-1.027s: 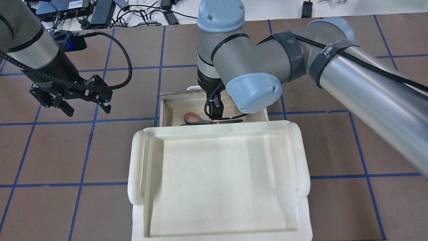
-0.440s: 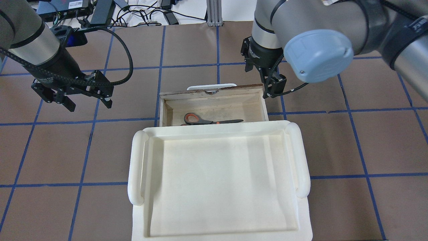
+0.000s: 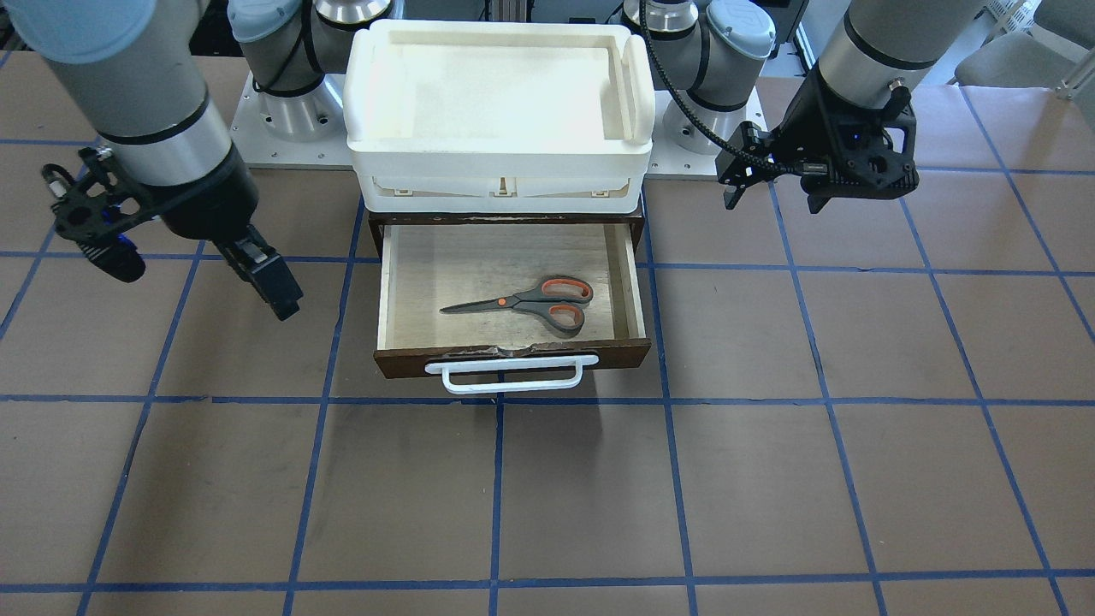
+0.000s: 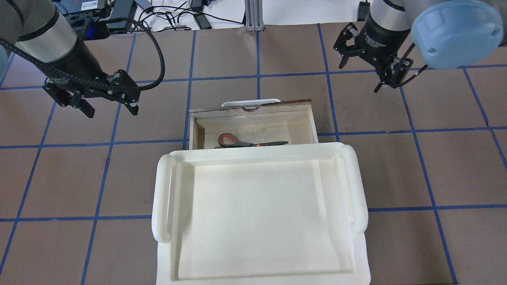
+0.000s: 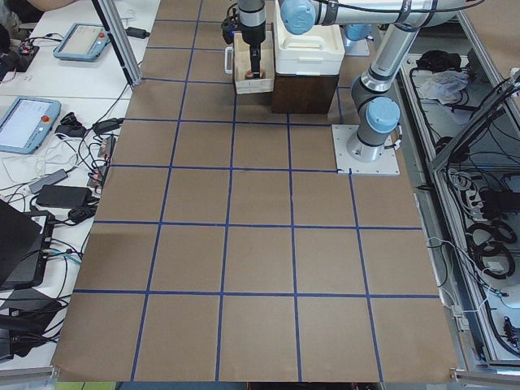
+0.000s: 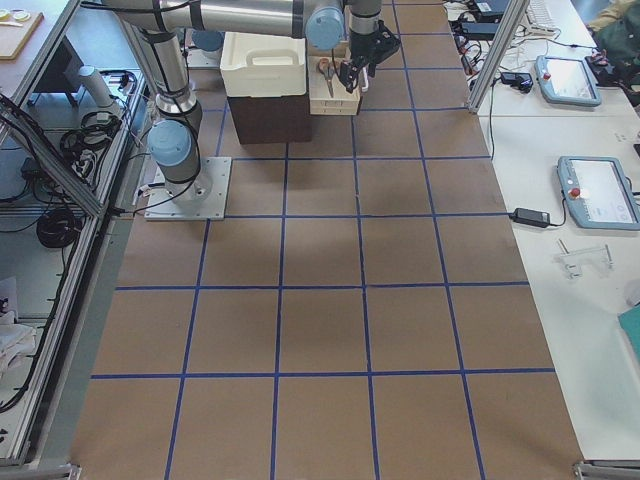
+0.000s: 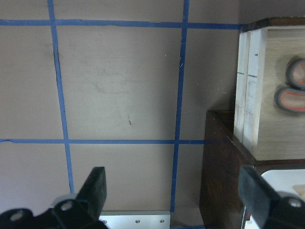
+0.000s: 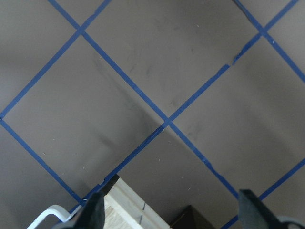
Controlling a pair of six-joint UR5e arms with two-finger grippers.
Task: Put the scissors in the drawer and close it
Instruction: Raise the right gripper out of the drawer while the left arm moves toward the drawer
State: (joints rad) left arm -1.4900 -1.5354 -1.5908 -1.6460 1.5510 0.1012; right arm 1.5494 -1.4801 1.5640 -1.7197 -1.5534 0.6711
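Lying flat inside the pulled-out drawer (image 3: 402, 363), the scissors (image 3: 535, 301) are well apart from both my claws. My left claw (image 4: 111, 110) hangs spread and empty off one side of the drawer, my right claw (image 4: 359, 77) likewise off the other.

I'm looking over a brown-topped table (image 4: 71, 178), with blue tape lines (image 4: 257, 208) dividing it into squares. White benches (image 6: 540, 150) are running along the table's far side, carrying teach pendants (image 6: 598, 190) and loose cables (image 4: 178, 16). An aluminium post (image 5: 114, 41) is rising beside the table. Even light is casting only soft shadows.
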